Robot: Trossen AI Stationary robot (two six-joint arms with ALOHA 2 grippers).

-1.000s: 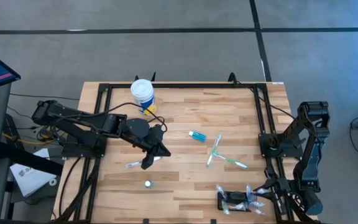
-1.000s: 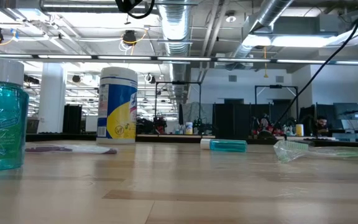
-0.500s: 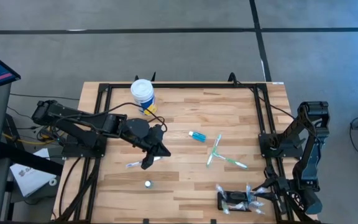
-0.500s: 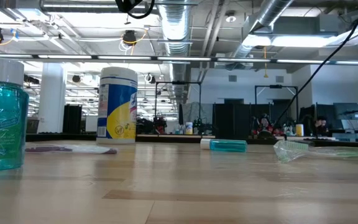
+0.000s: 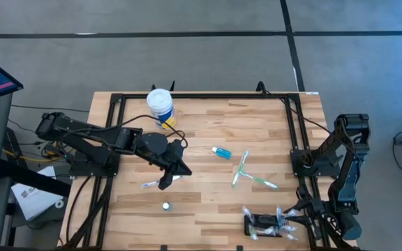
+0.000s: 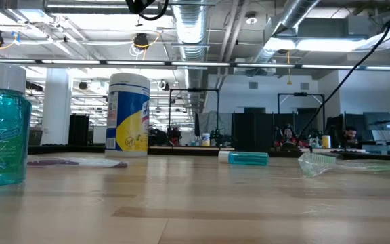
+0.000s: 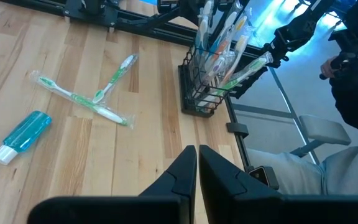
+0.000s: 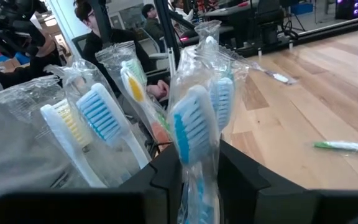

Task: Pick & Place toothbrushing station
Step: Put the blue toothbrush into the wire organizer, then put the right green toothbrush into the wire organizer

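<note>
Wooden tabletop [image 5: 208, 202]. Toothbrushing station [image 5: 265, 225] at near right edge: black wire rack, standing upright, stuffed with plastic-wrapped toothbrushes [image 8: 194, 134]. Right hand [image 5: 306, 213] right at its end, fingers either side of wrapped brushes, grip cannot tell. Left hand [image 5: 167, 180] mid-left, clenched, empty.
</note>
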